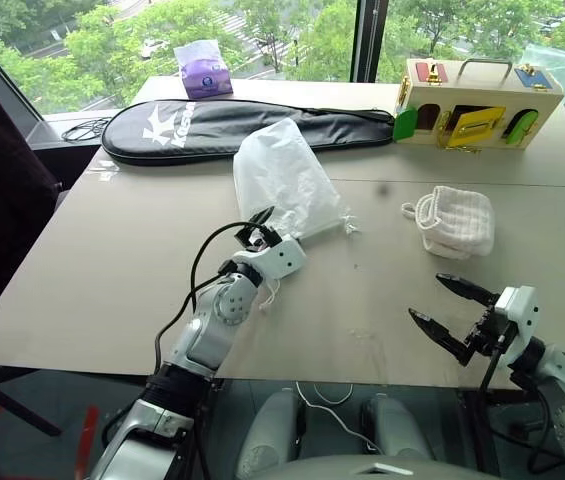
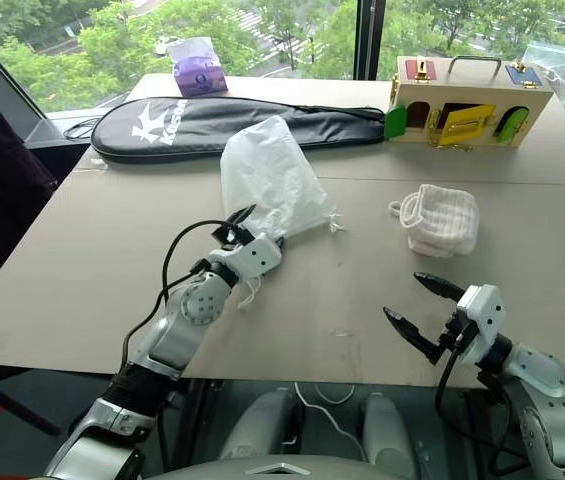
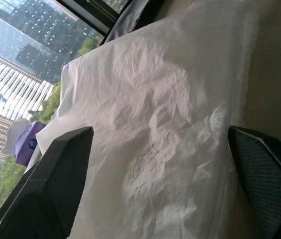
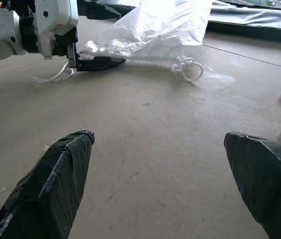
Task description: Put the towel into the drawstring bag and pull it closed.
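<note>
The drawstring bag (image 1: pixel 282 175), a crinkly translucent white sack, lies in the middle of the table (image 1: pixel 112 260) with its gathered mouth and knotted cords (image 4: pixel 187 69) towards me. My left gripper (image 1: pixel 260 228) is open at that mouth. In the left wrist view the bag's fabric (image 3: pixel 170 99) spreads between its two black fingers (image 3: pixel 63 184). The towel (image 1: pixel 454 220), a folded white quilted cloth with a looped cord edge, rests to the right of the bag. My right gripper (image 1: pixel 427 298) hovers open and empty near the table's front edge, short of the towel.
A long black racket case (image 1: pixel 242 125) lies across the back of the table, behind the bag. A purple tissue pack (image 1: pixel 202 70) stands beyond it. A wooden latch box (image 1: pixel 477 100) and a clear plastic bag (image 1: pixel 562 60) sit at the back right. A dark chair (image 1: pixel 2 200) stands at the left.
</note>
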